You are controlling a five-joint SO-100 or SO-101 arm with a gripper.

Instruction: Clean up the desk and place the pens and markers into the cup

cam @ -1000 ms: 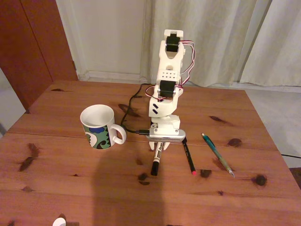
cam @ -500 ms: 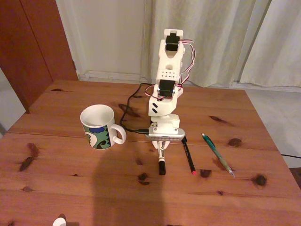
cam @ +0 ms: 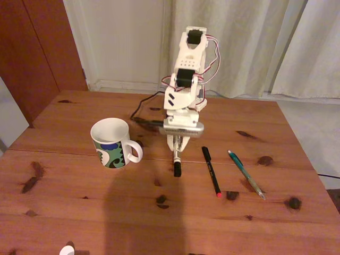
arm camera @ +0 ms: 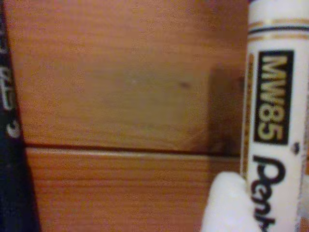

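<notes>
My gripper [cam: 177, 151] is shut on the thick white marker [cam: 177, 161], which I hold roughly level, black cap to the front, just above the desk [cam: 79, 212], to the right of the cup. In the wrist view the marker [arm camera: 273, 121] fills the right side, with one white finger [arm camera: 226, 205] against it and the desk's seam [arm camera: 120, 149] below. The cup [cam: 110, 143] stands upright to the left, handle toward the arm. The thin black pen [cam: 211, 171] with a red tip and the teal-green pen [cam: 246, 173] lie flat to the right of the gripper.
A black cable [cam: 142, 114] runs over the desk behind the cup to the wrist camera. A dark shaft with pale print [arm camera: 9, 125] runs along the wrist view's left edge. A small white object [cam: 66, 250] sits at the desk's front edge. Curtains hang behind.
The arm has risen and drawn back with the marker. The marker has come off the desk and turned from lying slanted to pointing nearly straight to the front. The pens and cup have not moved.
</notes>
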